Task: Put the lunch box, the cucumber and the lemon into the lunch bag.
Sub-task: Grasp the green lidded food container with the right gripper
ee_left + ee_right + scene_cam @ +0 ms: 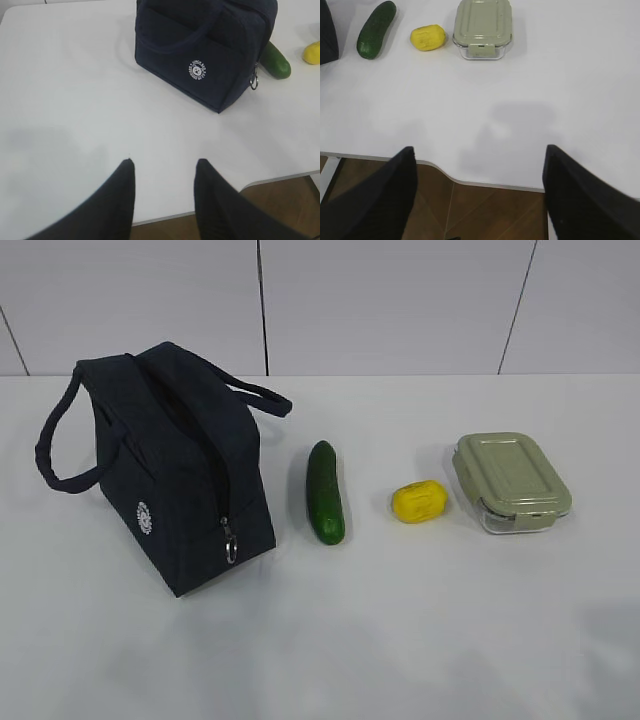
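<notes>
**Both hands empty at the near edge, four things in a row on the bench**

The left hand (164,167) hangs over the near edge of the white bench (75,100), its two dark fingers (122,200) parted by a moderate gap with nothing between them. It points toward the lunch bag (200,50), which stands well ahead of it with bare surface between. The right hand (479,150) also sits above the near edge, fingers (395,190) spread wide and holding nothing; brown floor (470,210) shows below them. Neither hand appears in the exterior view.

Taking the lunch bag (180,480) as landmark: it stands upright at the left of the row, dark navy, with two loop handles, a small round white logo (145,518) on its side and a ring pull (231,548) hanging at the lower end of the zipper; the top looks closed. Just right of the bag lies the cucumber (325,492), its length running away from the near edge. Further right of the bag, past the cucumber, lies the lemon (420,502). Furthest from the bag is the lunch box (510,483), its sage-green lid on, close beside the lemon but apart from it. All three lie outside the bag
</notes>
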You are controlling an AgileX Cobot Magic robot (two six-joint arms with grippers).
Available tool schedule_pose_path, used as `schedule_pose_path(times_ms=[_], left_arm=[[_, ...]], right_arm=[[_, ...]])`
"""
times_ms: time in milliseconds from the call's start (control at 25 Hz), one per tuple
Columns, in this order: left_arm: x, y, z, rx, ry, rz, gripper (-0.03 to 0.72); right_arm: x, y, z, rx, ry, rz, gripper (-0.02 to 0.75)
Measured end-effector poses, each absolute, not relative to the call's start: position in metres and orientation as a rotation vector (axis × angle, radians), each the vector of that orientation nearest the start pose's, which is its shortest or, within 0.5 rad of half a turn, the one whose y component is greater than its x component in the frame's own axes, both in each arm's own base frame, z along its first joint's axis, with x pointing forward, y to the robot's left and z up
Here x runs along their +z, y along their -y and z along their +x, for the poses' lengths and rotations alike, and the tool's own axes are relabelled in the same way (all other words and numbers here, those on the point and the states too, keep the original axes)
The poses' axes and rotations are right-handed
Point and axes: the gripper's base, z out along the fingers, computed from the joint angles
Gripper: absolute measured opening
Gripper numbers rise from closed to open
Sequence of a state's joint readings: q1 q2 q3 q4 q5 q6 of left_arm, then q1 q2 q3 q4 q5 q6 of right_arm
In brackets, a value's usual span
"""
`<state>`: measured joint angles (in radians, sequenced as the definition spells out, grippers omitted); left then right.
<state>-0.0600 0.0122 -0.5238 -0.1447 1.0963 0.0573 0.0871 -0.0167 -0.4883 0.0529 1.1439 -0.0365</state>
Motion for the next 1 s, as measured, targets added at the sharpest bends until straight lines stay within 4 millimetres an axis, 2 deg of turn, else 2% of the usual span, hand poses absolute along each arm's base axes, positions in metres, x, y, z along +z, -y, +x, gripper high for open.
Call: schedule_pose_path(times_ms=[1000], left_arm=[[0.2818, 0.0112, -0.0084, -0.175, -2.06, 0.132, 0.244]], right_arm=[[0.2674, -0.0035, -0.0102, 0.094, -2.118, -0.136, 0.58]])
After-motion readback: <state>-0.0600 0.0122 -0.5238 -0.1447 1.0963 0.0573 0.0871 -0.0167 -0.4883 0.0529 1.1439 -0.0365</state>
